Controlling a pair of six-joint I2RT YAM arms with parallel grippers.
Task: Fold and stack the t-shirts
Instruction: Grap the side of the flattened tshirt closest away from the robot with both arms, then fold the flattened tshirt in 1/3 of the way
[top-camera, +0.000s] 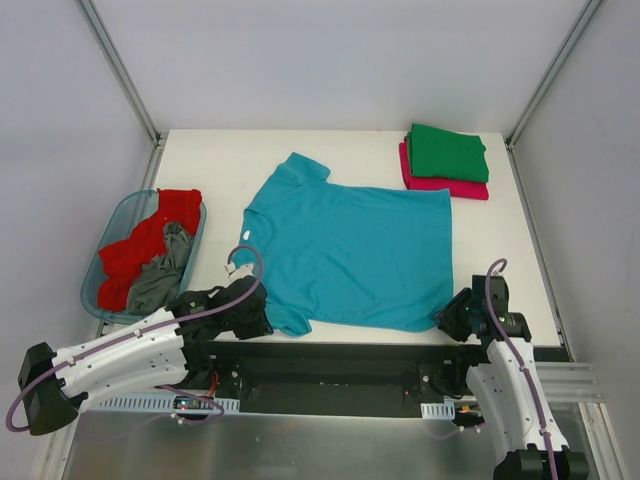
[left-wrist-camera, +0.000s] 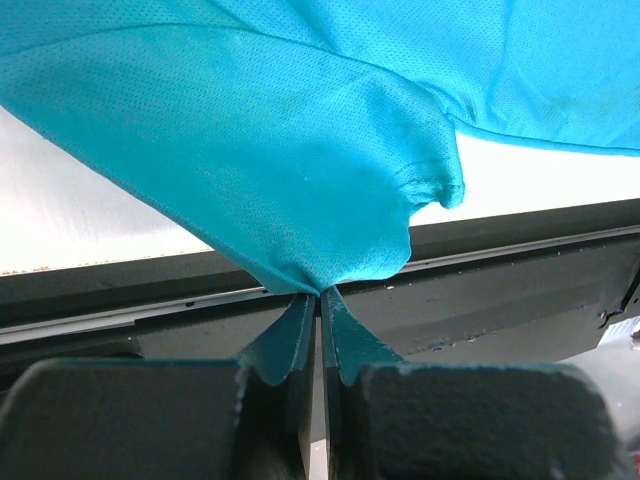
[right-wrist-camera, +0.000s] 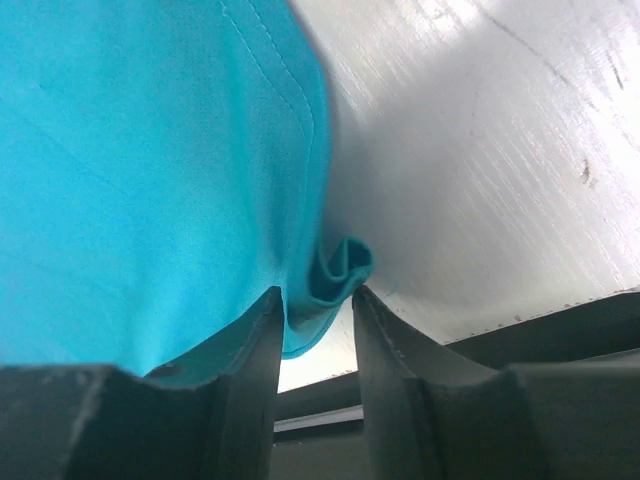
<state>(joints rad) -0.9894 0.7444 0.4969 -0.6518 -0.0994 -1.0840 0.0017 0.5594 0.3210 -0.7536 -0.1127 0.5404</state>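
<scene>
The teal t-shirt (top-camera: 350, 250) lies spread flat on the white table (top-camera: 215, 165), collar to the left. My left gripper (top-camera: 265, 322) is at the near-left sleeve and is shut on it; in the left wrist view the jaws (left-wrist-camera: 320, 292) pinch a bunch of teal cloth (left-wrist-camera: 300, 170). My right gripper (top-camera: 448, 318) is at the near-right hem corner. In the right wrist view (right-wrist-camera: 318, 292) its jaws stand apart with the curled hem corner (right-wrist-camera: 335, 275) between them, not squeezed. A folded green t-shirt (top-camera: 447, 152) lies on a folded pink-red one (top-camera: 450, 187) at the far right.
A translucent blue basket (top-camera: 107, 240) stands at the left edge, holding a red t-shirt (top-camera: 150, 240) and a grey one (top-camera: 160, 280). The table's near edge and a dark rail (left-wrist-camera: 520, 290) run just under both grippers. Grey walls enclose the table.
</scene>
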